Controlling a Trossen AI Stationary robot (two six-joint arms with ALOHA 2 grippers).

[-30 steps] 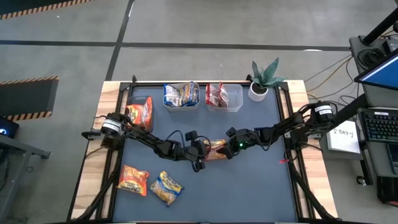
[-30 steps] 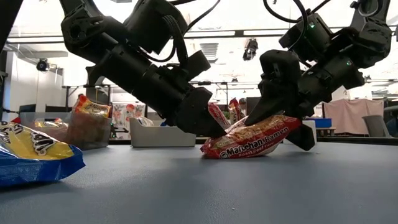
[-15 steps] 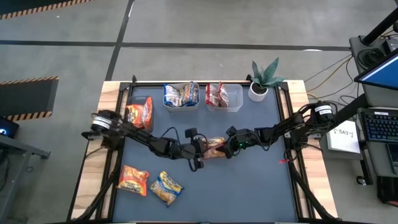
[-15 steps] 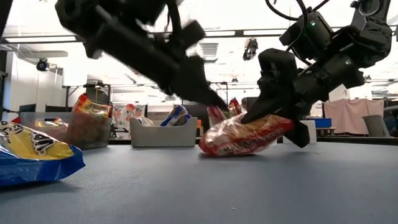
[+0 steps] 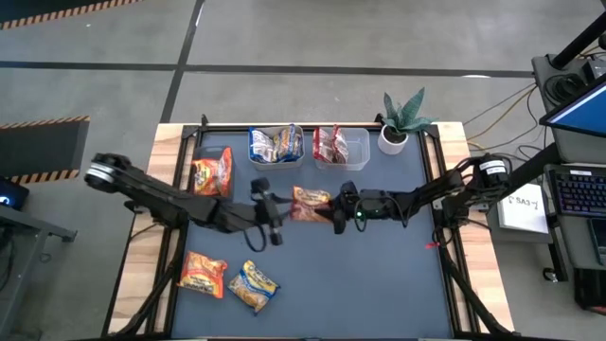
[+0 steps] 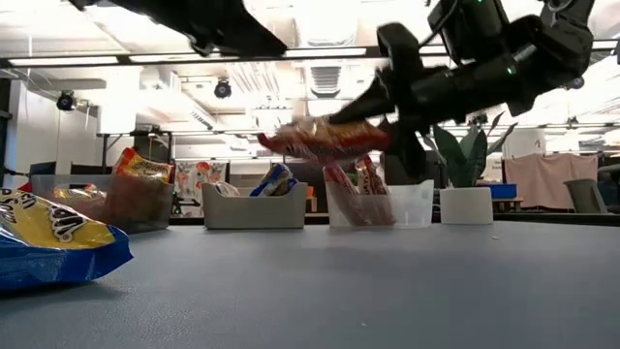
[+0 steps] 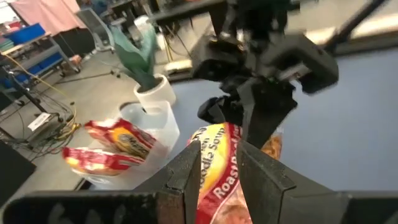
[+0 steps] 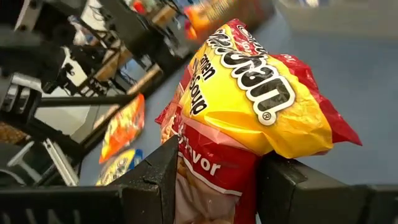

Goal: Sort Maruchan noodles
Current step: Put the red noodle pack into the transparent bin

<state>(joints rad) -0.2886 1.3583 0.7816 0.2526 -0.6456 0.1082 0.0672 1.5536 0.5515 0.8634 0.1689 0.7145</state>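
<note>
Overhead, right end effector grips packet; low view: airborne.

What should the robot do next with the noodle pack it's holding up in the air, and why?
Probably the right gripper should carry the red-and-yellow packet toward the back tub holding red packets. It grips the packet off the table, the colours look matching, and the left gripper sits by its other end.

Noodle packet glossy crinkled plastic; red packets' tub clear plastic; table matt grey, wood edges.
</note>
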